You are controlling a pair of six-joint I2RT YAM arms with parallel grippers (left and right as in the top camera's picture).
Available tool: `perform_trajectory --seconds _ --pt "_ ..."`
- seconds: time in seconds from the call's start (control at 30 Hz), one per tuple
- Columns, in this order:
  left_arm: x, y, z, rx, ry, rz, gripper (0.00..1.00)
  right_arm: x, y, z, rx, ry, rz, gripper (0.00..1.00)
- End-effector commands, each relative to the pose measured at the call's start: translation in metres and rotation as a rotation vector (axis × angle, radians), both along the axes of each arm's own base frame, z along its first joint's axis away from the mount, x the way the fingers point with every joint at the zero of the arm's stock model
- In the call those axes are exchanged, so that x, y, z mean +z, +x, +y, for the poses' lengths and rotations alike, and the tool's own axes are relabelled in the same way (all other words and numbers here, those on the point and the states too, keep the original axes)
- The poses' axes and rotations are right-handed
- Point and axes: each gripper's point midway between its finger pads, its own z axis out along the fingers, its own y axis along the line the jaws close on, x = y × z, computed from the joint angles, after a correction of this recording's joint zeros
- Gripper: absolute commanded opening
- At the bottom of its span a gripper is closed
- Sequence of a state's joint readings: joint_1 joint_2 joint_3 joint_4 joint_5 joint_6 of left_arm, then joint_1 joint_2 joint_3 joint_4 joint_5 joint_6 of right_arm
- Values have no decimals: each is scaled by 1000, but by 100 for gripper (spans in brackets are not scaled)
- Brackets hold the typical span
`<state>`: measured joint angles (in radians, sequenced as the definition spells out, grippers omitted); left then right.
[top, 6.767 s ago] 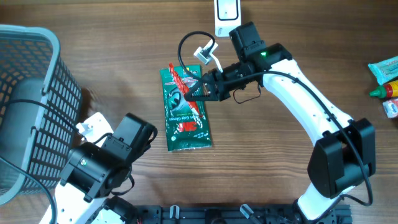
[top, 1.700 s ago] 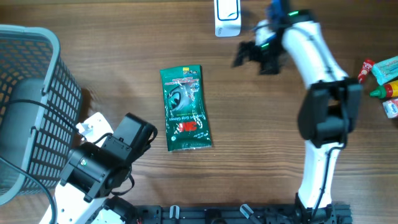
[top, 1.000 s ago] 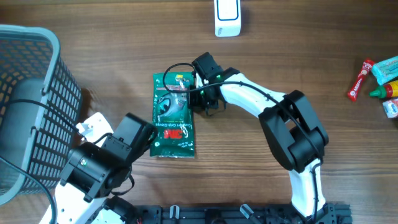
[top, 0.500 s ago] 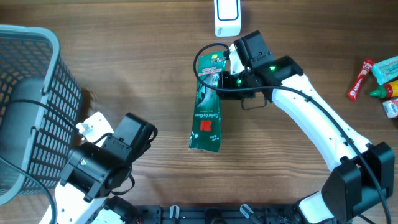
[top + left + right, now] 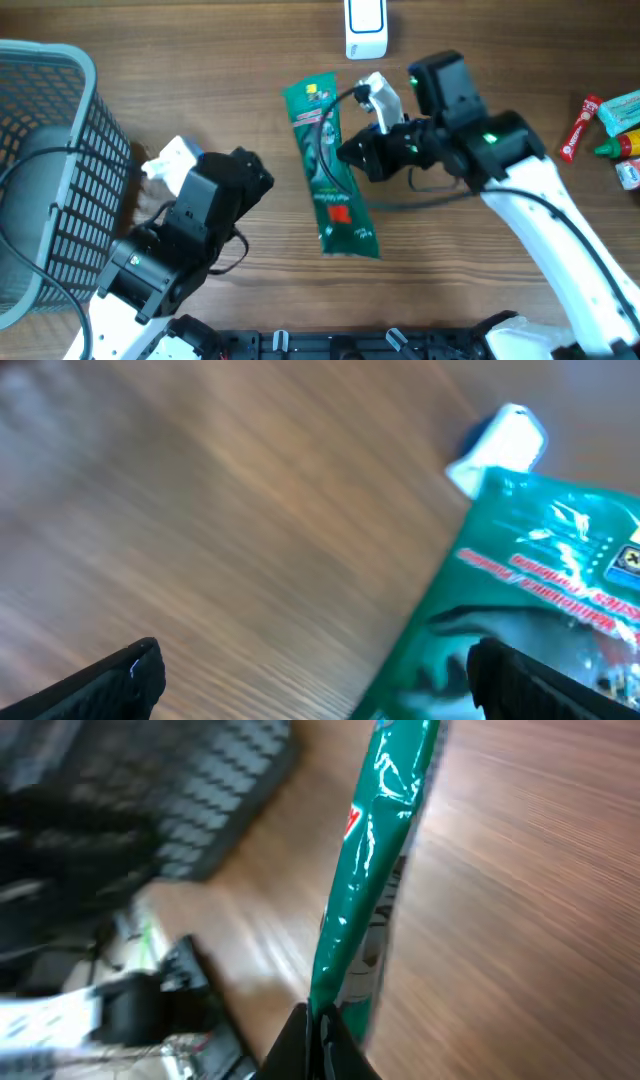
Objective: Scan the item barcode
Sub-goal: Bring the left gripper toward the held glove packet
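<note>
The item is a long green packet [image 5: 328, 165] with a red logo, lifted off the wooden table and turned edge-on. My right gripper [image 5: 347, 155] is shut on its right edge near the middle. In the right wrist view the fingers [image 5: 318, 1032] pinch the packet [image 5: 378, 840], which rises away from them. My left gripper [image 5: 252, 172] stands open just left of the packet, holding nothing. Its view shows the packet's printed top [image 5: 545, 575] beside the right finger [image 5: 540, 680]. I can make out no barcode.
A white scanner [image 5: 364, 25] lies at the table's far edge, above the packet. A dark mesh basket [image 5: 45, 150] fills the left side. Small bottles and tubes [image 5: 612, 125] sit at the right edge. A white and blue object [image 5: 503, 442] shows behind the packet.
The right arm has swung the packet round, its lower end now pointing down and right. The left arm has moved up and toward the packet, still open.
</note>
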<state>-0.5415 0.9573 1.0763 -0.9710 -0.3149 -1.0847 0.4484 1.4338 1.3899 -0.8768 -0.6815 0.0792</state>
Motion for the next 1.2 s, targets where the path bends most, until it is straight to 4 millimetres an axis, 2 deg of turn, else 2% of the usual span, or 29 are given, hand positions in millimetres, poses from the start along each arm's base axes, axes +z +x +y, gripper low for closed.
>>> perform_trajectory --seconds 0.0,0.07,0.13,0.37,0.47,0.63,0.73,0.8,0.87,0.9,0.93,0.97,1.0,1.03,1.07,1.1,1.17 --pt "13 2 -32 -243 -12 -53 98 32 -22 -3 95 135 -3 4" --pt "24 2 -43 -350 0 -106 95 44 -27 -12 107 207 34 4" --pt "35 1 -50 -418 -2 -159 88 60 -31 -19 159 306 22 4" --pt "69 -15 -64 -534 -80 -288 86 104 -22 -55 175 555 0 5" --pt "73 -18 -64 -541 -90 -301 85 114 -21 -63 183 607 -7 4" --pt "81 -22 -91 -662 -190 -332 81 127 -17 -64 197 644 12 4" --pt "72 -17 -97 -672 -195 -324 82 135 -11 -63 199 647 -2 5" --pt "67 -13 -96 -674 -170 -315 84 123 2 -64 116 587 -12 4" --pt "64 -11 -97 -692 -138 -315 93 88 25 -73 -76 425 8 11" --pt "61 -9 -96 -684 -126 -309 95 70 32 -80 -151 339 17 19" --pt "58 -6 -92 -662 -107 -303 100 43 38 -95 -262 201 48 26" --pt "56 -3 -87 -631 -82 -297 100 10 42 -121 -411 11 97 33" --pt "54 1 -80 -595 -53 -296 100 -12 40 -145 -533 -132 149 36" --pt "52 5 -72 -553 -21 -295 100 -27 35 -166 -634 -245 197 39" --pt "50 9 -64 -506 8 -291 100 -36 26 -177 -657 -322 221 42" --pt "48 11 -58 -478 29 -287 100 -40 19 -178 -615 -353 223 52" --pt "43 13 -48 -409 34 -260 100 -48 7 -170 -465 -371 198 88"
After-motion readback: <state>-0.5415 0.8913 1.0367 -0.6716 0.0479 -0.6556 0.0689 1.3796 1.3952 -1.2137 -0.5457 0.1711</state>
